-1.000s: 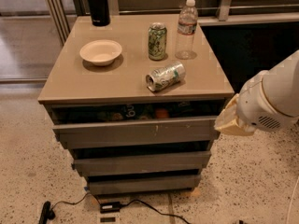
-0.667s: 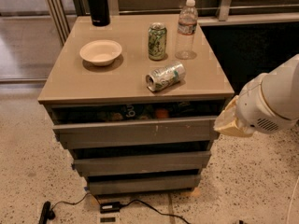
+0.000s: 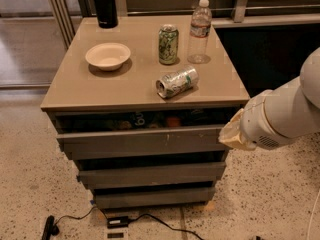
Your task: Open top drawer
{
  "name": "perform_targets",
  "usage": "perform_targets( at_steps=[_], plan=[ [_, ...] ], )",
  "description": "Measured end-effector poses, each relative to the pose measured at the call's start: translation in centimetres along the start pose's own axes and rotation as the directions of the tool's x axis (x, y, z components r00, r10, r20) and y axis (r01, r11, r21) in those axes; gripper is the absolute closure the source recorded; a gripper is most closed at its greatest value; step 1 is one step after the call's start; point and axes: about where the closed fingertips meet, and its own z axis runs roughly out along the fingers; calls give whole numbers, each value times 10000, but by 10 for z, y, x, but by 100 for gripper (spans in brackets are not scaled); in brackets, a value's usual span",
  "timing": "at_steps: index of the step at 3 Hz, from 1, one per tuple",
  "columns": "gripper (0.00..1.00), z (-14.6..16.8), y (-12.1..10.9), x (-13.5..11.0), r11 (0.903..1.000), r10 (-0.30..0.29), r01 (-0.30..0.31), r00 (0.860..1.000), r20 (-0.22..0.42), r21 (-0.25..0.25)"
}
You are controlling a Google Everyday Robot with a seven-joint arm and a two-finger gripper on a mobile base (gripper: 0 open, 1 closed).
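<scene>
We log a slight shift over the last second. The gripper (image 3: 234, 134) sits against the right end of the top drawer (image 3: 140, 142); it is shut, but we cannot tell its hold. The drawer stands slightly out beneath the tabletop (image 3: 125, 86). We judge the gripper still moving.
</scene>
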Motion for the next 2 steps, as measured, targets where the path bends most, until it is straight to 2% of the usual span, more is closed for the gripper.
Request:
perform_targets(
  at_steps=[2],
  plan=[
    [100,37,-11,-12,9992,-172,157,9990,407,374]
  ],
)
